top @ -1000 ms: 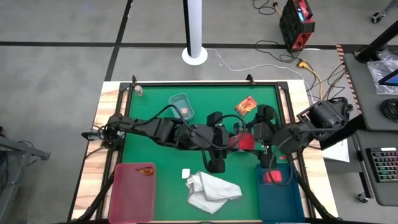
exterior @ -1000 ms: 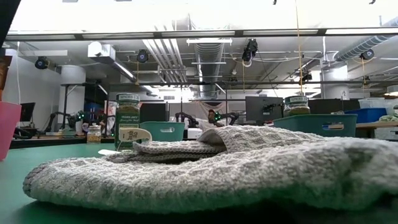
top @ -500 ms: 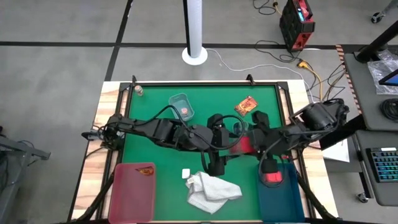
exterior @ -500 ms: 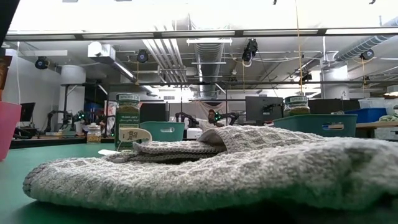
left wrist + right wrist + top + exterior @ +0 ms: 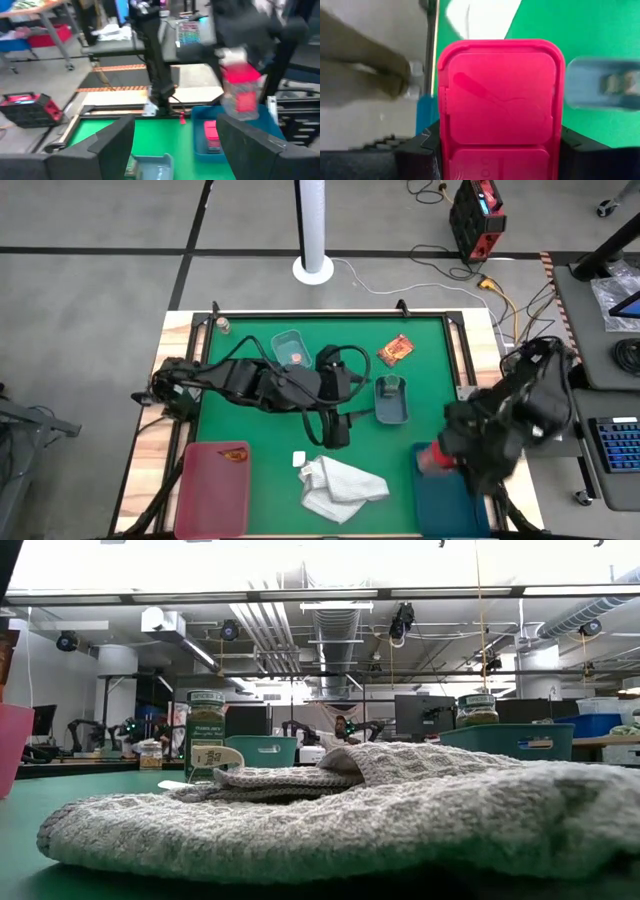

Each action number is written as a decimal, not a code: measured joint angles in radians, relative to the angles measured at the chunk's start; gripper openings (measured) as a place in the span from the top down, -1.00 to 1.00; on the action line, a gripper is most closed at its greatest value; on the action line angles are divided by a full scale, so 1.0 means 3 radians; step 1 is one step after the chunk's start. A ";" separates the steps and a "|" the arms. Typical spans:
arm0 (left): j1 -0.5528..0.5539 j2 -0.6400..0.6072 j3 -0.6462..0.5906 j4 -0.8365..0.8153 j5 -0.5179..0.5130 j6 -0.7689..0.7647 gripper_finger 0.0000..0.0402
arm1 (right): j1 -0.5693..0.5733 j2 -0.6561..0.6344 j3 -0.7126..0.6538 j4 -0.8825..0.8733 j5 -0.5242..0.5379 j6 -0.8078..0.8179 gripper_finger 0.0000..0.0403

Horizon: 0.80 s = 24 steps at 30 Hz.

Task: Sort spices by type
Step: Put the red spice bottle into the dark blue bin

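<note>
At the lower left of the high view a red tray (image 5: 215, 480) holds a flat packet (image 5: 233, 453), and above it the left arm stretches across the green table (image 5: 260, 440), its left gripper (image 5: 338, 430) at centre with fingers spread wide and empty. Right of centre, a greenish jar (image 5: 392, 387) stands in a pale tray (image 5: 391, 408), with a red-orange packet (image 5: 396, 350) above. At lower right, the right gripper (image 5: 440, 458) clamps a clear jar with a pinkish top (image 5: 501, 107) over the blue bin (image 5: 440, 505).

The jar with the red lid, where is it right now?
The red-lidded jar is held in the right gripper, on the high view's right side, over the far end of the dark blue bin and clear of the green mat.
</note>
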 joint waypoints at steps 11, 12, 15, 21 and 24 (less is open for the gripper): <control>0.0001 -0.0153 0.0000 -0.0004 -0.0076 0.0056 -0.21 | 0.1029 -0.0040 -0.1590 0.1379 0.0027 0.1003 0.03; 0.0001 -0.0155 0.0000 -0.0004 -0.0077 0.0070 -0.21 | 0.1062 -0.0040 -0.1712 0.1488 0.0033 0.1037 0.03; 0.0003 -0.0157 0.0000 -0.0004 -0.0077 0.0138 -0.20 | 0.1087 -0.0038 -0.2065 0.1750 0.0034 0.1079 0.03; 0.0003 -0.0157 0.0000 -0.0050 -0.0077 0.0141 -0.20 | 0.1093 -0.0038 -0.2543 0.2001 0.0071 0.1072 0.03; 0.0003 -0.0157 0.0000 -0.0104 -0.0077 0.0141 -0.20 | 0.1103 -0.0035 -0.2744 0.2150 0.0072 0.1072 0.03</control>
